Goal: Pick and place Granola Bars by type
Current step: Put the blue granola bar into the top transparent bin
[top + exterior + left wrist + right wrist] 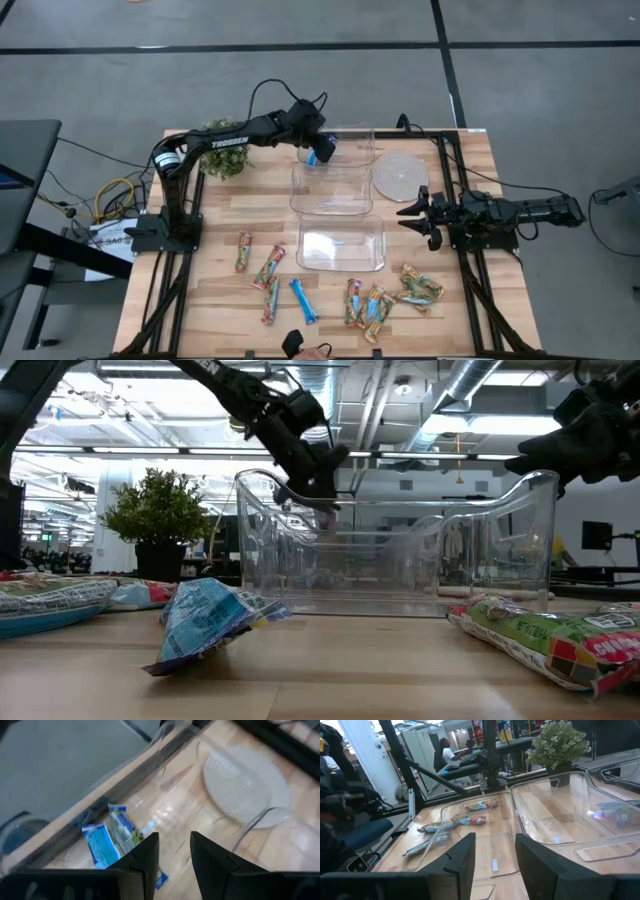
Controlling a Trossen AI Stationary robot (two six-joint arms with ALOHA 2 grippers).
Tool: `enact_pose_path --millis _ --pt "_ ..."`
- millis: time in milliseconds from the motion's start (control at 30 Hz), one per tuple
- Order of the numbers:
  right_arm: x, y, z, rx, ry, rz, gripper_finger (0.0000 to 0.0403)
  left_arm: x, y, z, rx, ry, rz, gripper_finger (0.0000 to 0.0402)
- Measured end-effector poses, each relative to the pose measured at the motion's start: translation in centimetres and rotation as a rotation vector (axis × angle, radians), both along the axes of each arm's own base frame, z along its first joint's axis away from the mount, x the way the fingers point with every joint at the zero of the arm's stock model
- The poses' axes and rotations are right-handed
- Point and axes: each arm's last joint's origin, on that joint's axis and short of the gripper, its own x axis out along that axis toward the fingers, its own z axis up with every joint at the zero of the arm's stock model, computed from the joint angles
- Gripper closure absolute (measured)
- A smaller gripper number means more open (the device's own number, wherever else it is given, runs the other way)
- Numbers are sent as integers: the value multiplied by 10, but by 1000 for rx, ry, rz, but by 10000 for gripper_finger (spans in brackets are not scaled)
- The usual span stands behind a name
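Blue wrappers mark the step in hand: two blue bars (102, 845) lie inside the far clear tub (340, 143) at upper centre of the high view, and the left pincer (322, 150) hangs directly over that tub's left end. In the left wrist view its two fingers (145, 855) stand a narrow gap apart with nothing visible between them, so it appears empty, which reads as the deposit of a blue bar just completed. The middle tub (332, 190) and the near tub (341, 243) look empty from above. The right pincer (418, 213) waits at right of centre beside the tubs, fingers spread and holding nothing. Unsorted Granola Bars remain on the wooden surface (220, 300) along the lower part of the high view: three red-green-orange bars (268, 268) at lower left, one blue bar (303, 300) at lower centre, and a cluster of mixed bars (372, 303) running to lower right. A round woven mat (401, 176) lies right of the tubs and a potted plant (225, 150) stands upper left. Judged next: the left arm must lift clear of the tub wall and travel to the lone blue bar, approaching across its narrow width.
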Motion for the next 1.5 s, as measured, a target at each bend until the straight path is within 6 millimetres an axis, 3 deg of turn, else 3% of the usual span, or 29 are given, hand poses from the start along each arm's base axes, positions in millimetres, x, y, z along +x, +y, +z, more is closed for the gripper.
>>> enact_pose_path --millis 433,800,967,1267,1500 --pt "0 0 0 0 0 0 269 -23 -39 78 94 -182 -55 300" --pt "0 0 0 0 0 0 269 -69 -66 146 218 -342 7 300" --pt "0 0 0 0 0 0 270 -77 -68 151 240 -328 28 300" --pt "0 0 0 0 0 0 270 -73 -77 151 222 -334 -33 300" --pt "0 0 0 0 0 -1 269 -63 -102 150 221 -342 -257 300"
